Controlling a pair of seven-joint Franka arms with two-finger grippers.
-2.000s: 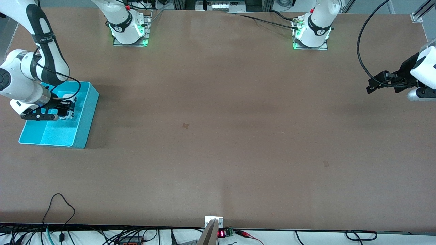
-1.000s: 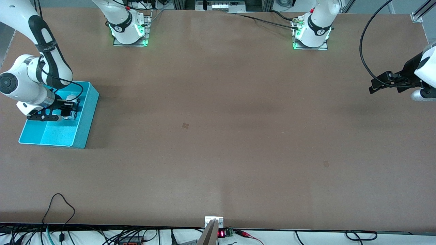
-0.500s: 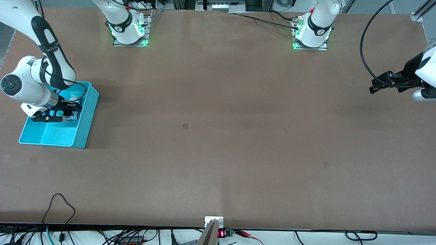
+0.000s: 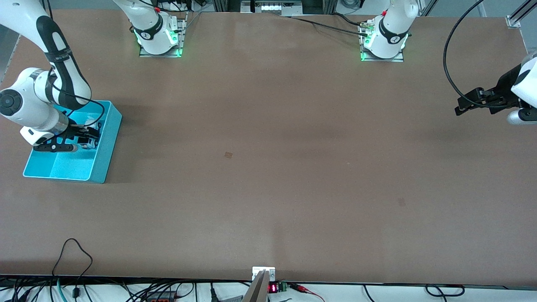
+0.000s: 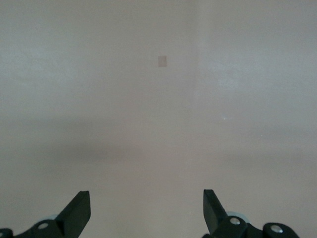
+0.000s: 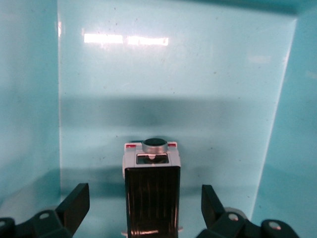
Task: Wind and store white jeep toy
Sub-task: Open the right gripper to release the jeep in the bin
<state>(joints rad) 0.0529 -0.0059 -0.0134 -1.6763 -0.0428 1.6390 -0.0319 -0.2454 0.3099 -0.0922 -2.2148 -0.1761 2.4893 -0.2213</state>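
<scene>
Jeep released into bin.
We find the right gripper [image 6: 143,210] newly spread wide, the white jeep toy [image 6: 151,196] loose inside the cyan bin [image 4: 107,138]; storing looks done. Left gripper [image 5: 146,210] waits, wide.

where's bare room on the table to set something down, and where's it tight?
Bare brown table runs between the two arm bases and down to the front-camera edge. Tight only at the cyan bin, right arm's end: right claw, open, is down in it, straddling the white jeep toy. Left claw waits open over its own end.
</scene>
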